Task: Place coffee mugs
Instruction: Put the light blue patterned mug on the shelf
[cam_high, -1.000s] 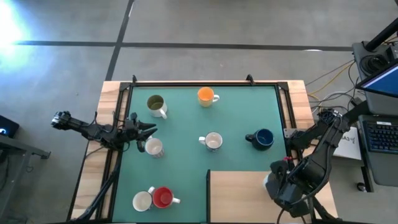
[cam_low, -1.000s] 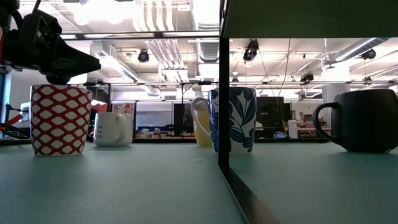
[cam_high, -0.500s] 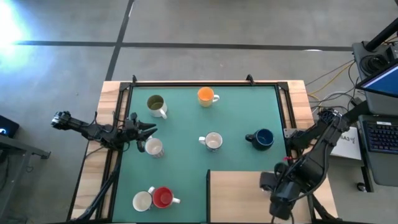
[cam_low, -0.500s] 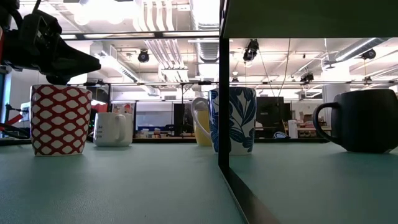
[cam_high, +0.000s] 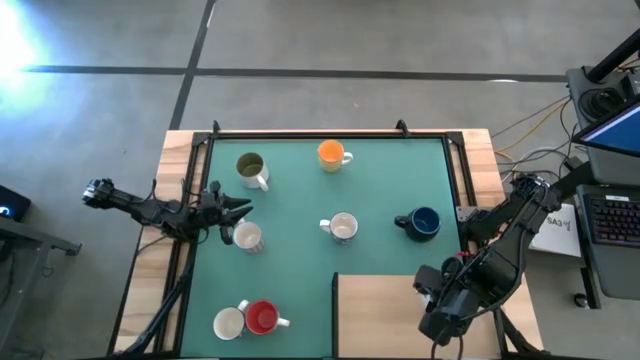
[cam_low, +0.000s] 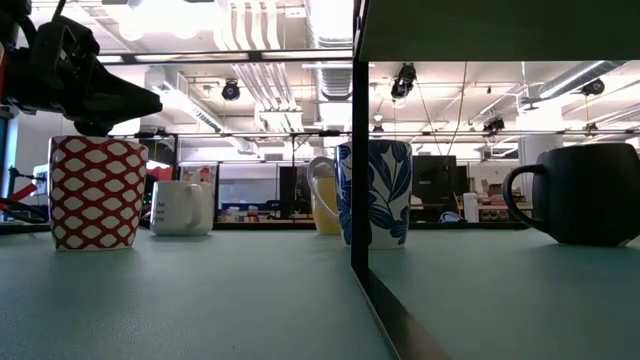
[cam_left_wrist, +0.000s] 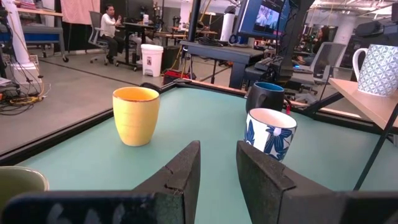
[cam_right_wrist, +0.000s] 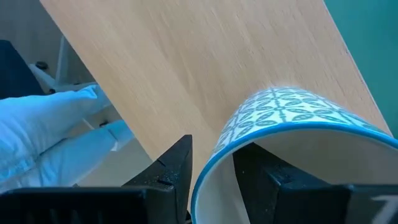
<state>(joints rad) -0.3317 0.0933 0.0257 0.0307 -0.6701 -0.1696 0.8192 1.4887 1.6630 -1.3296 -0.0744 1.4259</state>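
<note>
My right gripper (cam_right_wrist: 211, 171) is over the raised wooden shelf (cam_high: 385, 315) at the table's near right, part open and closing on a white mug with a blue pattern (cam_right_wrist: 292, 118). That mug also shows in the left wrist view (cam_left_wrist: 376, 59), above the shelf. My left gripper (cam_high: 240, 208) is open at the table's left, just beside a white mug (cam_high: 247, 237), touching nothing. On the green mat stand an olive-lined mug (cam_high: 250, 168), an orange mug (cam_high: 331, 154), a white floral mug (cam_high: 343, 228), a dark blue mug (cam_high: 422, 223), and a white (cam_high: 229, 323) and a red mug (cam_high: 262, 318) side by side. My right gripper does not yet hold the patterned mug but straddles its rim (cam_right_wrist: 202, 177): one finger (cam_right_wrist: 261, 171) is inside the mug and the other finger (cam_right_wrist: 171, 165) is outside its wall. The fingers come from above, pointing down. Whether the mug's base rests on the shelf, I cannot tell.
The shelf's dark front edge (cam_low: 360, 150) stands as a post in the low view, with mugs behind and on either side. A black frame (cam_high: 330, 133) rims the mat. Bare mat lies between the mugs in the middle (cam_high: 300, 270). Cables and a desk stand off the table's right.
My right arm has moved toward the table's left, farther in over the wooden shelf. The left arm and the mugs on the mat have kept still.
</note>
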